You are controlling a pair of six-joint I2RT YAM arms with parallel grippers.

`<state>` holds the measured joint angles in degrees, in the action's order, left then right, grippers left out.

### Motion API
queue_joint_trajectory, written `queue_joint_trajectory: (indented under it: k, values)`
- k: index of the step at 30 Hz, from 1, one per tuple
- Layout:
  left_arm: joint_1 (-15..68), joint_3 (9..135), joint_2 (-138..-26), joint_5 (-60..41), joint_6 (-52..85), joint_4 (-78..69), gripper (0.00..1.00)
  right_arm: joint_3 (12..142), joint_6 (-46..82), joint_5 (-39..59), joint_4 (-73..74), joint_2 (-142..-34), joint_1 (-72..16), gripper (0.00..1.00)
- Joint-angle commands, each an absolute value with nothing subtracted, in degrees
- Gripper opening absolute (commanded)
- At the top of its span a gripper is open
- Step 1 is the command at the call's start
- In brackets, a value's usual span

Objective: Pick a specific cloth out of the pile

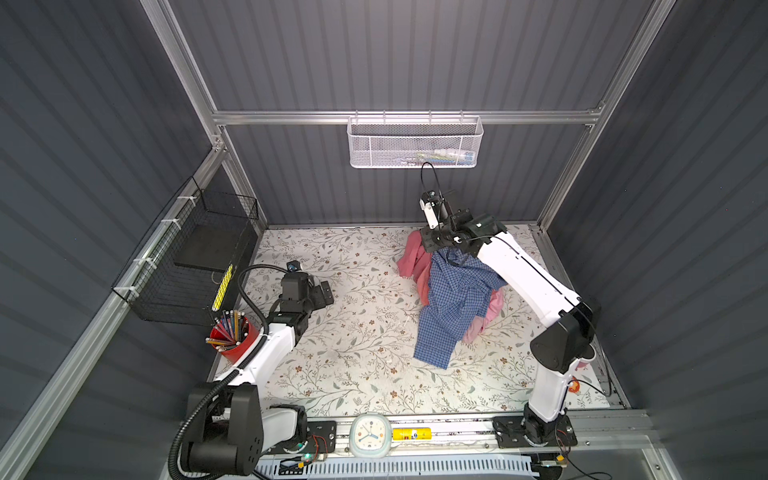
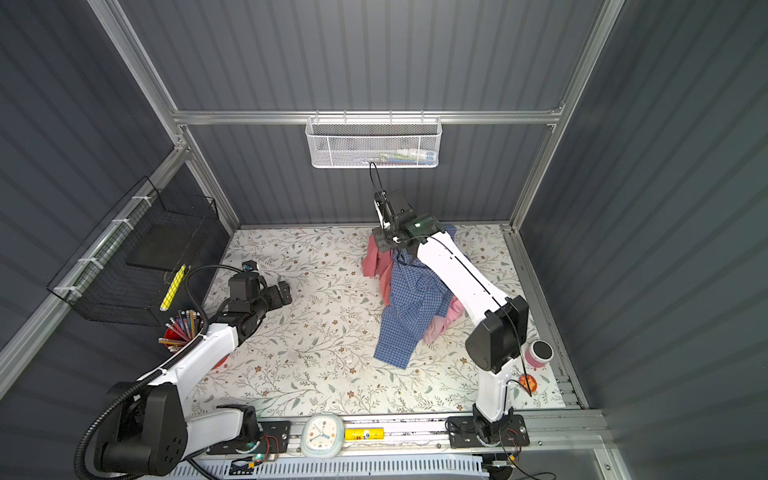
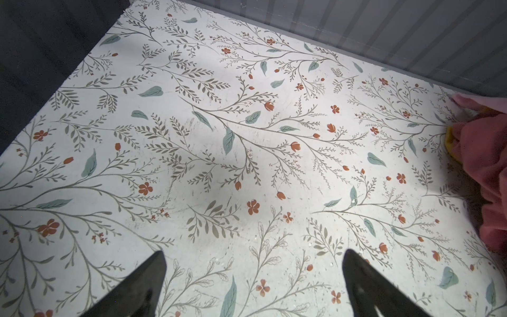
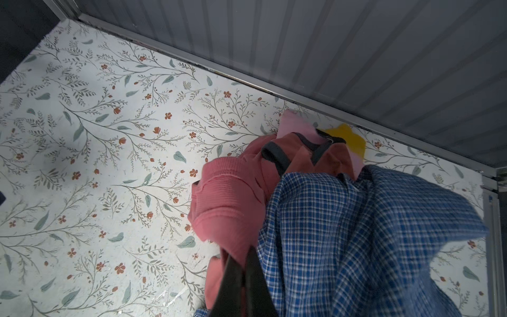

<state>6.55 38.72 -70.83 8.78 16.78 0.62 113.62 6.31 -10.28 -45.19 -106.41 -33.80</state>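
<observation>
The pile [image 1: 457, 299] lies at the back right of the floral table, mostly a blue-and-white checked shirt [image 1: 453, 303] [image 4: 356, 233]. The salmon-red cloth [image 1: 411, 259] [image 2: 374, 259] [image 4: 227, 200] bunches out on the pile's left side. My right gripper [image 1: 430, 245] [image 2: 382, 245] [image 4: 242, 254] is shut on a fold of this cloth. The checked shirt drapes against its fingers and hides part of the cloth. A paler pink cloth [image 4: 295, 126] and a yellow piece [image 4: 351, 140] peek out behind. My left gripper [image 1: 326, 295] [image 3: 253, 255] hangs open over bare table, far left of the pile, holding nothing.
The back wall stands close behind the right gripper. A white mesh basket [image 1: 415, 143] hangs on that wall. A black wire basket [image 1: 191, 266] and a red cup of pencils [image 1: 232, 332] sit at the left. A clock [image 1: 370, 434] is at the front edge, and a pink cup [image 2: 538, 353] at the right.
</observation>
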Motion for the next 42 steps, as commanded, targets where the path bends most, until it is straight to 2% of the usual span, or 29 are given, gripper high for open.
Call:
queue_joint_trajectory:
  k: [1,14,18,28,36,42]
  values:
    - [6.64,39.08,-70.84,7.32,16.85,0.26,1.00,112.72,8.41,-11.34,-43.21,-100.82,-33.39,0.00]
    - [11.44,41.91,-73.78,3.23,15.75,-1.24,1.00,109.42,11.45,-9.70,-41.52,-86.56,-29.25,0.00]
    - [15.70,43.87,-76.00,3.42,14.79,-1.41,1.00,103.12,15.74,-6.43,-37.41,-81.23,-26.31,0.00]
    - [19.26,47.52,-78.93,-3.63,16.58,-4.34,1.00,85.80,22.28,-4.20,-35.60,-73.15,-20.11,0.00]
    - [25.92,53.84,-83.24,-17.72,16.00,-8.03,1.00,73.44,25.80,-4.36,-33.42,-70.18,-18.75,0.00]
    - [32.65,61.25,-89.96,-27.74,15.90,-10.46,1.00,66.54,28.14,0.62,-29.33,-69.47,-18.28,0.00]
